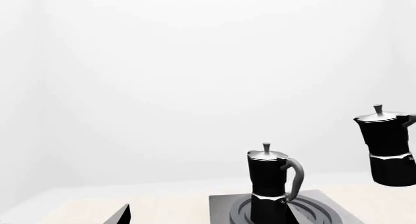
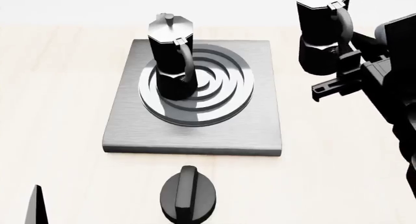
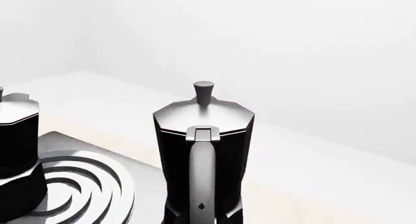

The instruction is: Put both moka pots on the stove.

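Left wrist view: first pot (image 1: 268, 185) upright on stove (image 1: 325, 207), sitting on burner rings, handle toward the second pot. Second pot (image 1: 388, 146) off to the side and raised, base clear of the tabletop (image 1: 71, 207). Dark wedge at the lower edge, likely part of the left end effector; spread or pressed together, cannot tell.

Head view: first pot (image 2: 171, 56) on the left part of the rings, on stove (image 2: 260, 131). Right half of rings bare, looks like room for another. Second pot (image 2: 323, 31) well right of the stove edge, carried by right end effector (image 2: 348, 63), fingers pinching at the handle as far as visible. Knob (image 2: 188, 195) on tabletop (image 2: 58, 87) in front of the stove, untouched. Left end effector (image 2: 37, 207) only a sliver at the lower left, state cannot tell.

Right wrist view: second pot (image 3: 204, 156) close up, handle facing camera, upright. First pot (image 3: 16, 136) at the edge, on rings of stove (image 3: 85, 185).

Progress: roughly half done. One pot placed. Left: move second pot over the bare ring area, lower, release. Risk judged: bumping the first pot on the way in.
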